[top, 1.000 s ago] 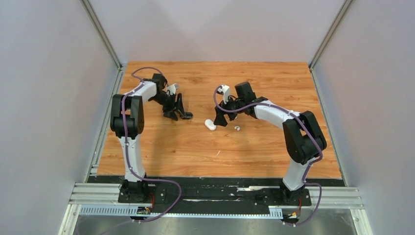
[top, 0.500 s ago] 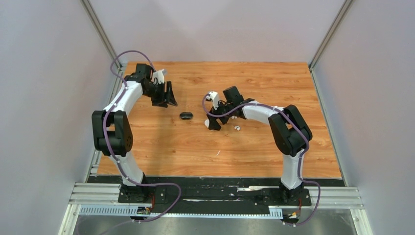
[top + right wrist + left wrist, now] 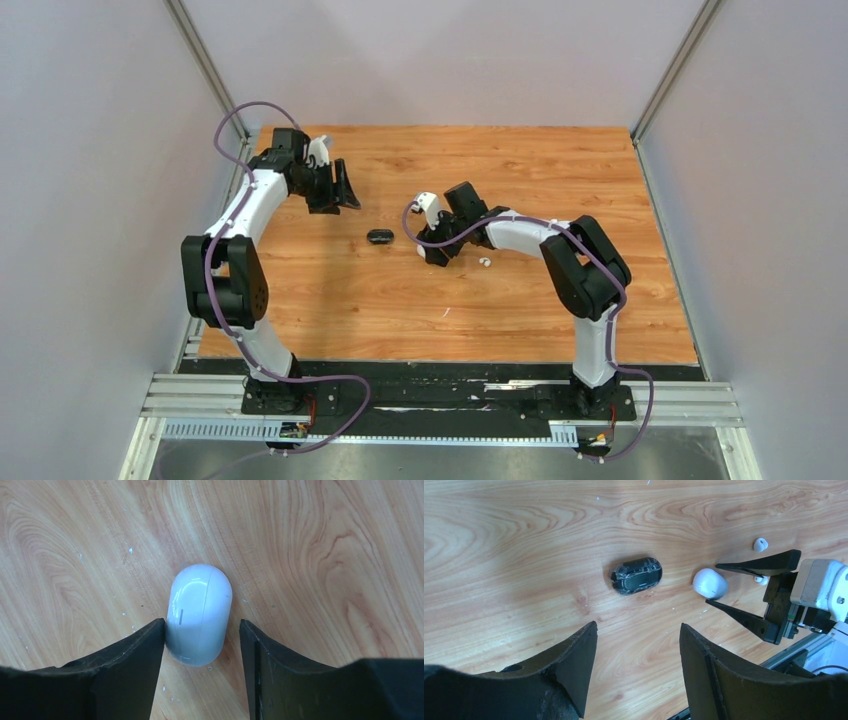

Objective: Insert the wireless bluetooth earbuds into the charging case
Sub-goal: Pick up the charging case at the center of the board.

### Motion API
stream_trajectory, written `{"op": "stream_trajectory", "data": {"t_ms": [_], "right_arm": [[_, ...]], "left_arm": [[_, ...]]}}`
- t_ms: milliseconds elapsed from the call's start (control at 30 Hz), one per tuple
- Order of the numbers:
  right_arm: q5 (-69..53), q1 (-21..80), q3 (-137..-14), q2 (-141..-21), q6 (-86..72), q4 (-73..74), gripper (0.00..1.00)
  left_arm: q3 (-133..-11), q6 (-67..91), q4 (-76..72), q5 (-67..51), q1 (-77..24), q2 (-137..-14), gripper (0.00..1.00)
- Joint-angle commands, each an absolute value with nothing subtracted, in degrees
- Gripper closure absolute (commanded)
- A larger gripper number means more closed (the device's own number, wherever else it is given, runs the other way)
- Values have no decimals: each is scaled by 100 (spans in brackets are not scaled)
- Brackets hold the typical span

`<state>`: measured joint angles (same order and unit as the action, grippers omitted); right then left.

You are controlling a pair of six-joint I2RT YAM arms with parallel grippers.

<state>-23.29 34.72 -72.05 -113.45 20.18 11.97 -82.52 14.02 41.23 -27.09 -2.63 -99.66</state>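
Left gripper (image 3: 338,188) has drawn back toward the upper-left edge of the table (image 3: 330,320), jaws wide over bare wood. Right gripper (image 3: 433,254) has lowered at centre, jaws narrowed astride the white case (image 3: 200,612), touching it on one side only. Black case (image 3: 636,575) lies free between the grippers with open wood around it; two white earbuds (image 3: 760,544) lie loose just right of the white case.
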Motion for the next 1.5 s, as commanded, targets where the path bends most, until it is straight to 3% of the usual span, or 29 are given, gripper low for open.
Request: {"op": "stream_trajectory", "data": {"t_ms": [0,167,300,433,733,900,1033,1200,1467], "right_arm": [[-2127,3498,-7195,-11464,2203,1003,42],[-2174,3498,-7138,-11491,2422,956,43],[-2197,3498,-7144,-11534,2585,949,38],[-2225,3498,-7146,-11570,2775,949,40],[-1864,3433,-7272,-11130,4101,1016,99],[-1845,3194,-7640,-10199,4529,758,100],[-1812,3188,-7256,-9236,4932,-364,100],[-1857,3216,-6554,-8345,5459,-1632,100],[-1784,3370,-6266,-7872,5787,-2105,100]], "left_arm": [[-8189,1673,3896,-2963,-268,-9764,32],[-8147,1692,3829,-3016,-272,-9850,33],[-8111,1725,3792,-3091,-271,-9880,33],[-8100,1731,3767,-3134,-265,-9899,34],[-7849,1637,2958,-3832,-272,-9897,35],[-7025,1739,402,-5380,-328,-9318,35],[-6617,2294,-1590,-6092,-519,-8948,33],[-6834,2001,-1988,-6281,-1005,-8741,32],[-7009,1753,-2568,-5830,-1721,-8558,32]]}}
